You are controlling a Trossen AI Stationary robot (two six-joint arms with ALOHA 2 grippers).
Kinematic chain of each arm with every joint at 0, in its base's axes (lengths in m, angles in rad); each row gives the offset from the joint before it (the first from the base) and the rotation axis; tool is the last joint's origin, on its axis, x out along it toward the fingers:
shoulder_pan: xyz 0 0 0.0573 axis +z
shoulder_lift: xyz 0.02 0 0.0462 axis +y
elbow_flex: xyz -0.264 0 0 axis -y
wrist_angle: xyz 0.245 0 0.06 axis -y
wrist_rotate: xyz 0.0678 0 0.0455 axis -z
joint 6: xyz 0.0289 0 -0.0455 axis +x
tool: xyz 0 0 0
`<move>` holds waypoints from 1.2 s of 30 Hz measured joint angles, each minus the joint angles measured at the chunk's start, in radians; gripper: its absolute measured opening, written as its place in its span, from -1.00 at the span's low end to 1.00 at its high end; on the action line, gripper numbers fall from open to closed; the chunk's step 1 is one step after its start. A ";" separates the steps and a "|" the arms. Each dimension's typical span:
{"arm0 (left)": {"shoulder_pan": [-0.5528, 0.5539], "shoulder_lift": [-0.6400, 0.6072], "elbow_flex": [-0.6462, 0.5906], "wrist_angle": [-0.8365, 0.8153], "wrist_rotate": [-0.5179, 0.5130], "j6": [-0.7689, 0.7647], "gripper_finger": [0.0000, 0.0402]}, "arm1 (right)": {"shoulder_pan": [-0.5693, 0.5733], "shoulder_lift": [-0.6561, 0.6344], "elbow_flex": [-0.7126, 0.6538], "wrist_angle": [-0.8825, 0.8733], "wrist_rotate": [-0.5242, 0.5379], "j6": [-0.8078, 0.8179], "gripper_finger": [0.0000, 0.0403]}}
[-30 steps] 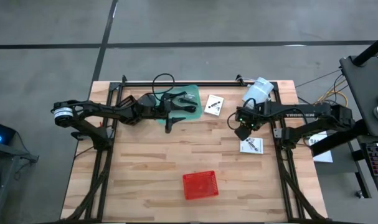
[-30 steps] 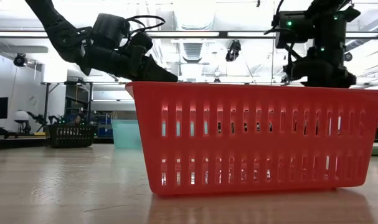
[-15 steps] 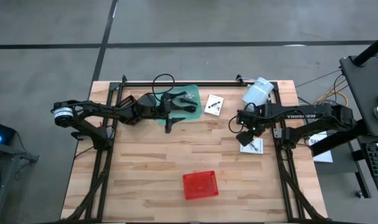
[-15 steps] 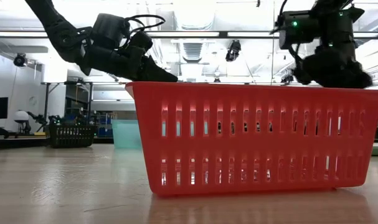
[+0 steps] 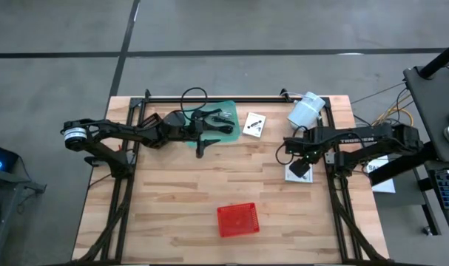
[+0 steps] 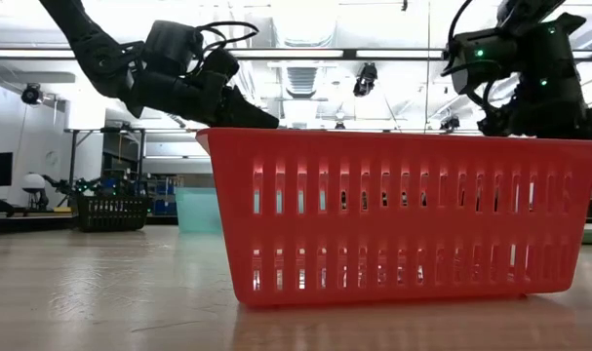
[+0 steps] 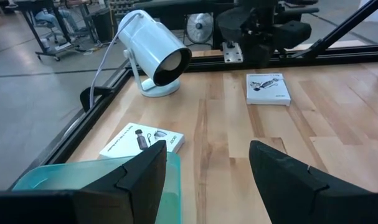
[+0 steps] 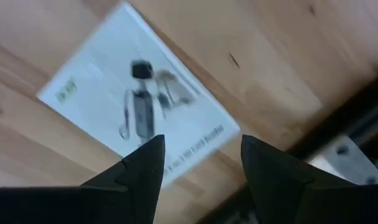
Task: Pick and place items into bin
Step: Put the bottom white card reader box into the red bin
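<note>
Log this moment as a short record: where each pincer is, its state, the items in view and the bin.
right pincer: open, pointing down above the white card near the table's right edge
left pincer: open, empty, at the teal tray at the table's back
second white card: flat on the wood right of the tray
black cable: looped above the left arm
white cylinder: back right corner
red bin: front centre
</note>
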 joint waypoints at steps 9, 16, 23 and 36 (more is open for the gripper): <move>0.000 0.000 0.000 0.002 0.000 0.000 0.06 | -0.001 0.032 -0.039 0.176 0.020 -0.061 -0.03; 0.000 0.000 0.000 0.001 0.000 0.000 0.06 | -0.001 0.158 -0.045 0.149 0.015 -0.151 -0.03; 0.000 0.000 0.000 0.001 0.000 0.000 0.06 | -0.002 0.311 -0.008 0.147 0.020 -0.244 -0.03; 0.000 0.000 -0.002 -0.009 0.000 0.000 0.06 | -0.002 0.393 0.060 0.160 0.017 -0.542 -0.09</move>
